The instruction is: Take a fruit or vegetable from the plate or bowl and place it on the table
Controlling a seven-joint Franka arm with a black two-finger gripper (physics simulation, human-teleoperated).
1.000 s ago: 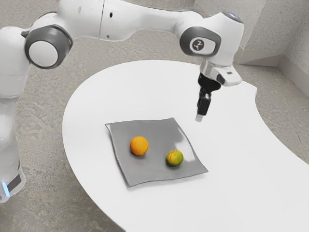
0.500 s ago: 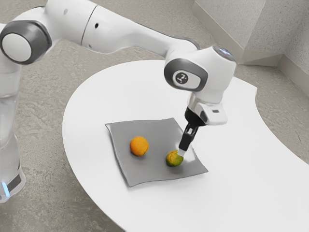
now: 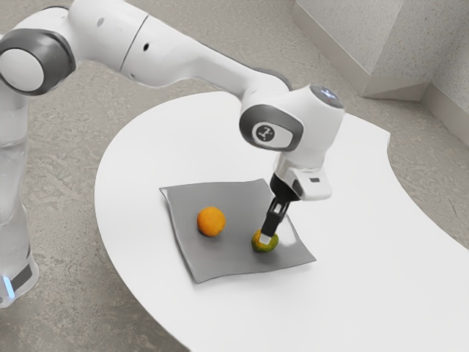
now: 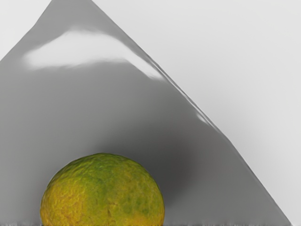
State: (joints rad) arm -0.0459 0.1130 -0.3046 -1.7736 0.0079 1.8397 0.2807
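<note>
My gripper [image 3: 266, 238] is low over the grey square plate, its tip overlapping the upper part of the green-yellow citrus fruit [image 3: 265, 245]. From this side I cannot tell how far apart the fingers stand or whether they touch the fruit. In the wrist view the same citrus fruit [image 4: 103, 193] is large at the lower edge, just under the hand. An orange [image 3: 211, 221] rests on the grey plate [image 3: 234, 264], apart from the gripper. The shiny grey plate [image 4: 70, 103] also spreads out around the citrus fruit in the wrist view.
The white table [image 3: 366, 271] surrounds the plate on all sides. A pale wall [image 3: 396, 51] stands beyond the table at the exterior view's upper right.
My hand has come down and toward the exterior view's left, from above the bare table to the green-yellow fruit. Both fruits and the plate have stayed where they were.
</note>
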